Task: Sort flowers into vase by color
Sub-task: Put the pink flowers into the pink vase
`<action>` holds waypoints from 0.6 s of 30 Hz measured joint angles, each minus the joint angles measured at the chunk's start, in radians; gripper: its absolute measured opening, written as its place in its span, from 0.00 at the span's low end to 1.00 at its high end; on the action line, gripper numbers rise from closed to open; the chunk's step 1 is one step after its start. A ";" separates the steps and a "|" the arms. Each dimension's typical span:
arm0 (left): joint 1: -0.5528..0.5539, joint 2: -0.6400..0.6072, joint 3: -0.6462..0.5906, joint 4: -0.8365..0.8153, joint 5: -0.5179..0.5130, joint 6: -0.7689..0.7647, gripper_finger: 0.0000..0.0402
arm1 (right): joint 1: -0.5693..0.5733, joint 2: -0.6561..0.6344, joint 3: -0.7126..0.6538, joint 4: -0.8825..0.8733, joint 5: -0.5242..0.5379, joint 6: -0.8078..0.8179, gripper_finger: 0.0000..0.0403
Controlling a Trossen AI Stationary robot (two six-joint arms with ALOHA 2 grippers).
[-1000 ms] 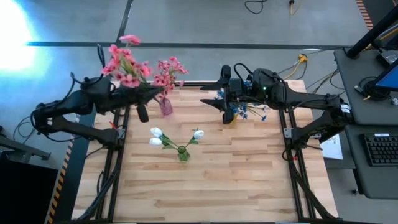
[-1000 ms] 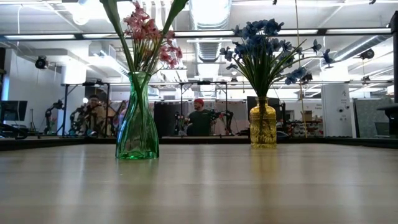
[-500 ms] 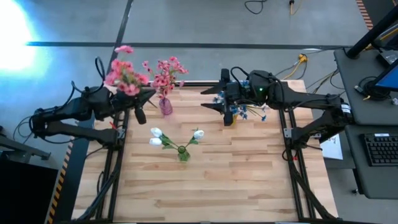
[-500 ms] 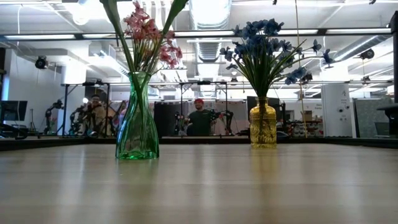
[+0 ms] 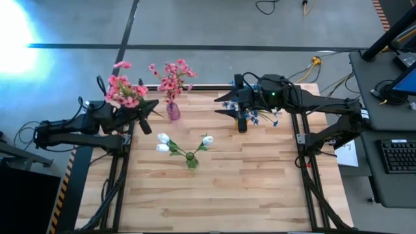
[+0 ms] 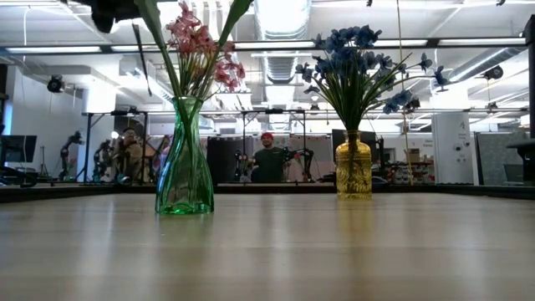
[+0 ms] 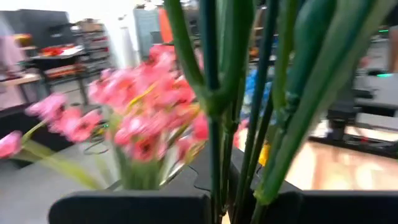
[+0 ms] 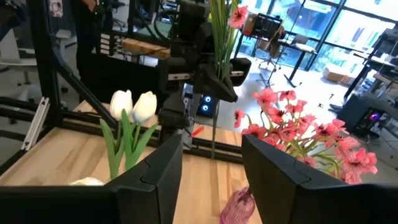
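My left gripper (image 5: 149,106) is at the table's far left edge, shut on a bunch of pink flowers (image 5: 123,91); the right wrist view shows it too (image 8: 210,79). To its right, a small pink vase (image 5: 173,111) holds more pink flowers (image 5: 172,75). White flowers (image 5: 162,139) stand in a green vase (image 5: 191,160) mid-table. My right gripper (image 5: 240,118) hangs open at the far side, over the blue flowers (image 5: 263,117), nothing between its fingers (image 8: 163,177). In the low view the blue flowers stand in a yellow vase (image 6: 354,165). My left gripper pinches several green stems (image 7: 231,186) of the pink bunch between its two fingers. The fingers come in level from the table's left and lie across the stems. The bunch stands upright and clear of the table, blossoms above, stem ends (image 8: 214,146) hanging below.
The three vases stand on the far half of the wooden table (image 5: 214,195); the near half is bare wood. Black frame rails (image 5: 123,169) run along the table's left and right sides. People stand in the room beyond the table (image 6: 267,163).
My left gripper has sunk and drawn back toward the table's left edge, away from the pink vase, with the pink bunch upright in its hold. My right gripper has sunk a little and turned slightly, staying over the blue flowers.
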 joint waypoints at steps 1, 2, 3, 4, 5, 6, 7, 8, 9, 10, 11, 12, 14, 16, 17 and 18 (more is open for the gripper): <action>0.000 -0.009 -0.015 0.000 -0.026 -0.003 0.00 | 0.000 0.000 0.000 -0.003 0.001 0.000 0.39; 0.001 -0.016 -0.028 0.000 -0.053 -0.006 0.00 | 0.000 0.000 0.000 -0.007 0.001 0.001 0.38; 0.002 -0.023 -0.041 0.002 -0.077 -0.010 0.00 | 0.000 0.000 0.000 -0.008 0.001 0.002 0.38; 0.003 -0.028 -0.055 0.013 -0.097 -0.010 0.00 | 0.000 0.001 0.000 -0.009 0.001 0.001 0.38; 0.005 -0.032 -0.071 0.028 -0.110 -0.009 0.00 | 0.000 0.001 0.000 -0.011 0.001 0.001 0.37; 0.009 -0.035 -0.089 0.049 -0.114 -0.003 0.00 | 0.000 0.001 0.000 -0.012 0.001 0.000 0.37; 0.015 -0.036 -0.106 0.079 -0.114 0.008 0.00 | 0.000 0.002 0.000 -0.014 0.001 0.000 0.37; 0.022 -0.036 -0.125 0.116 -0.114 0.019 0.00 | 0.000 0.002 0.000 -0.017 0.001 0.000 0.37; 0.031 -0.035 -0.145 0.155 -0.113 0.029 0.00 | 0.000 0.002 0.000 -0.018 0.001 0.000 0.37; 0.041 -0.034 -0.161 0.177 -0.113 0.039 0.00 | 0.000 0.002 0.000 -0.019 0.001 0.000 0.37; 0.052 -0.032 -0.173 0.184 -0.113 0.043 0.00 | 0.000 0.002 0.000 -0.019 0.001 0.001 0.37; 0.066 -0.031 -0.181 0.185 -0.113 0.043 0.00 | 0.000 0.002 0.000 -0.019 0.001 0.002 0.37; 0.094 -0.028 -0.197 0.188 -0.108 0.035 0.00 | 0.000 0.002 0.000 -0.019 0.000 0.002 0.37; 0.120 -0.027 -0.212 0.190 -0.084 0.023 0.00 | 0.000 0.002 0.000 -0.019 0.001 0.003 0.37; 0.132 -0.027 -0.219 0.191 -0.069 0.017 0.00 | 0.000 0.002 0.000 -0.019 0.001 0.003 0.36; 0.142 -0.025 -0.223 0.193 -0.054 0.011 0.00 | 0.000 0.002 0.000 -0.019 0.000 0.003 0.36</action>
